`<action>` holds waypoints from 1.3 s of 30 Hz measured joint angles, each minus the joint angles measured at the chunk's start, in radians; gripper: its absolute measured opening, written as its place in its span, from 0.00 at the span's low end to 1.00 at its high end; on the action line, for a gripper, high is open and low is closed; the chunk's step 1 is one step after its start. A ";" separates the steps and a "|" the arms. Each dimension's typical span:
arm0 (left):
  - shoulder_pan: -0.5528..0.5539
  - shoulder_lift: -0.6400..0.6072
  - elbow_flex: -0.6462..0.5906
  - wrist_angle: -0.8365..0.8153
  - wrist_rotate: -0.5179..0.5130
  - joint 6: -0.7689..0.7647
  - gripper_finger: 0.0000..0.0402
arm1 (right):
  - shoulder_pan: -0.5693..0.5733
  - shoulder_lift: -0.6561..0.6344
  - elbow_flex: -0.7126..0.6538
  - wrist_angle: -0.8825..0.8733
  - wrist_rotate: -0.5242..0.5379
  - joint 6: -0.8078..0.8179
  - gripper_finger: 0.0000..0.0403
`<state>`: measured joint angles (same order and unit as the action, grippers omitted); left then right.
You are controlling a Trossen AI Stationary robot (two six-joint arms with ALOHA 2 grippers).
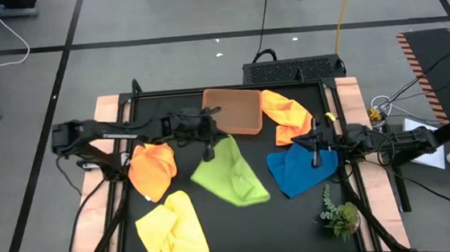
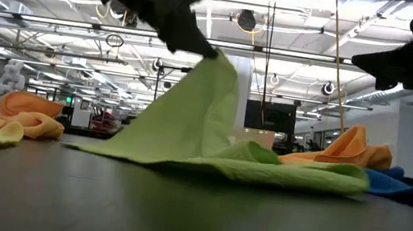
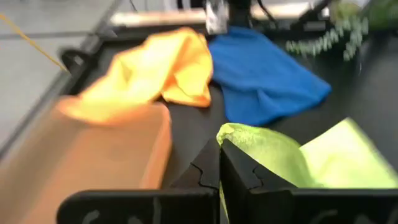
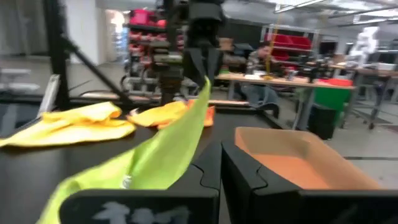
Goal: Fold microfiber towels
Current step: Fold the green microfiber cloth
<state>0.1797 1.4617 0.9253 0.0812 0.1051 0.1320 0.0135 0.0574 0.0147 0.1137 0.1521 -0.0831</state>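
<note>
left hand [image 1: 208,150] is clamped on a corner of the lime green towel [image 1: 230,174], near the middle of the table [image 1: 296,217]; in the low view that corner is held up off the surface while the rest of the cloth trails down and lies spread and rumpled on the table. right hand [image 1: 316,156] has its fingers closed on nothing, hanging over the blue towel [image 1: 297,171], which lies crumpled toward the right side, just beside the green one. one orange towel [image 1: 153,169] is bunched left of the green towel, with the yellow towel [image 1: 171,225] near it toward the front left. second orange towel [image 1: 285,113] lies heaped at the back, touching the right edge of the brown tray [image 1: 236,109]. small plant sprig [image 1: 338,214] sits at the front right corner, apart from the cloths.
</note>
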 joint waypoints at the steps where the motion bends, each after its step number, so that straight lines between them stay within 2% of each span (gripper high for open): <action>1: -0.001 -0.019 0.000 -0.001 -0.010 0.000 0.01 | 0.000 0.000 0.000 0.003 0.005 0.009 0.00; 6: -0.003 -0.073 0.000 -0.027 -0.037 -0.001 0.00 | 0.001 0.000 0.000 0.063 -0.004 0.063 0.00; 10: -0.003 -0.076 0.000 -0.031 -0.038 -0.002 0.01 | 0.002 0.034 0.000 0.147 -0.114 0.116 0.00; 13: -0.004 -0.073 0.000 -0.039 -0.045 -0.002 0.00 | 0.007 0.111 0.000 0.214 -0.129 0.156 0.00; 17: -0.007 -0.073 0.000 -0.039 -0.085 -0.001 0.01 | 0.032 0.291 0.000 0.322 -0.127 0.207 0.00; 22: -0.007 -0.073 0.000 -0.042 -0.089 0.002 0.01 | 0.072 0.586 0.043 0.430 -0.099 0.260 0.02; 26: -0.007 -0.073 0.000 -0.042 -0.090 0.004 0.02 | 0.087 0.828 0.127 0.468 -0.100 0.299 0.10; 30: -0.007 -0.073 0.000 -0.041 -0.090 0.004 0.01 | 0.088 1.039 0.212 0.479 -0.101 0.328 0.22; 34: -0.007 -0.073 0.000 -0.046 -0.090 0.004 0.02 | 0.087 1.185 0.295 0.550 -0.101 0.269 0.31; 39: -0.007 -0.073 0.000 -0.056 -0.090 0.002 0.01 | 0.087 1.329 0.381 0.565 -0.097 0.143 0.33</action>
<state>0.1722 1.3884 0.9253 0.0256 0.0154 0.1337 0.1001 1.3868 0.3960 0.6791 0.0555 0.0597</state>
